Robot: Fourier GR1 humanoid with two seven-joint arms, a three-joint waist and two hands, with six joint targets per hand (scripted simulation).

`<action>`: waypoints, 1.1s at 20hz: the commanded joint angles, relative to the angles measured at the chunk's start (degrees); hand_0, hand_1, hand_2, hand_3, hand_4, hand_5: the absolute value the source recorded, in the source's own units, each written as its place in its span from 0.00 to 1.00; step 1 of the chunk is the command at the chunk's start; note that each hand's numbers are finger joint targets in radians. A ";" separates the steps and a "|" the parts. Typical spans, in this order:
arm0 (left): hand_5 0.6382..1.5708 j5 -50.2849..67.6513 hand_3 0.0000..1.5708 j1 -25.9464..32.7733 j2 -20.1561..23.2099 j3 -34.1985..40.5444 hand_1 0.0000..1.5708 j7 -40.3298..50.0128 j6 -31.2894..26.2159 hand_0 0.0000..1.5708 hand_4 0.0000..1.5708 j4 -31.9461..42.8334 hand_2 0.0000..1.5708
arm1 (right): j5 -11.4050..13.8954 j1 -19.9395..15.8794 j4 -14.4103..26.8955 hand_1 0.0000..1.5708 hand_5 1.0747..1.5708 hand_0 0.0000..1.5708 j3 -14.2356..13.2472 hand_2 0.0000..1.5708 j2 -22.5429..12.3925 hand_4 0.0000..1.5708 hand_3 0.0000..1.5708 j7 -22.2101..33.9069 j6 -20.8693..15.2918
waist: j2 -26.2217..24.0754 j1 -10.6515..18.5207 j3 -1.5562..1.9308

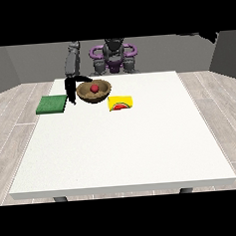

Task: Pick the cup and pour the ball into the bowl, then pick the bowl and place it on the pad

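The brown bowl (102, 93) stands on the table at the back left with the red ball (94, 87) inside it. Just right of the bowl, the yellow cup (120, 103) lies on its side. The green pad (52, 104) lies flat to the bowl's left. The hand at the view's left (69, 89) is at the bowl's left rim, between bowl and pad, with one black finger arching over the far rim. A black shape at the top right edge (200, 35) looks like the other hand, held high and partly cut off.
The white table (122, 149) stretches wide towards the camera in front of the objects. The pad lies near the table's left edge. The robot's torso (114, 58) stands behind the far edge.
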 commanded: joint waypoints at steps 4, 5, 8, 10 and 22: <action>0.93 4.07 0.00 2.17 7.01 5.73 0.00 -1.62 -5.67 0.00 0.15 4.84 0.00 | 0.88 -4.82 9.60 0.00 1.00 0.00 0.25 0.00 -1.34 0.00 0.00 -4.01 1.40 | 1.41 -2.57 0.04; 0.93 5.56 0.00 3.19 7.49 6.47 0.00 -1.44 -7.38 0.00 0.16 5.20 0.00 | 2.39 -4.20 10.04 0.00 1.00 0.00 1.02 0.00 -0.15 0.00 0.00 -5.58 -0.64 | 0.33 -1.82 0.03; 0.92 3.80 0.00 3.68 5.59 4.29 0.00 -1.27 -4.14 0.00 0.16 0.26 0.00 | 1.83 -7.01 17.01 0.00 1.00 0.00 -0.82 0.00 -1.30 0.00 0.00 -9.84 0.49 | 1.85 -0.46 0.07; 0.92 3.77 0.00 3.22 6.62 5.47 0.00 -2.65 -4.34 0.00 0.14 3.03 0.00 | 1.97 -7.31 15.54 0.00 1.00 0.00 0.70 0.00 1.38 0.00 0.00 -9.43 -0.45 | 2.71 -2.19 0.05; 1.00 7.36 0.00 -0.20 9.50 7.39 0.00 -0.95 -6.40 0.00 0.37 3.41 0.00 | 4.31 -4.21 13.90 1.00 0.81 1.00 0.23 1.00 0.49 0.68 1.00 -2.27 -10.86 | 5.30 0.81 -0.06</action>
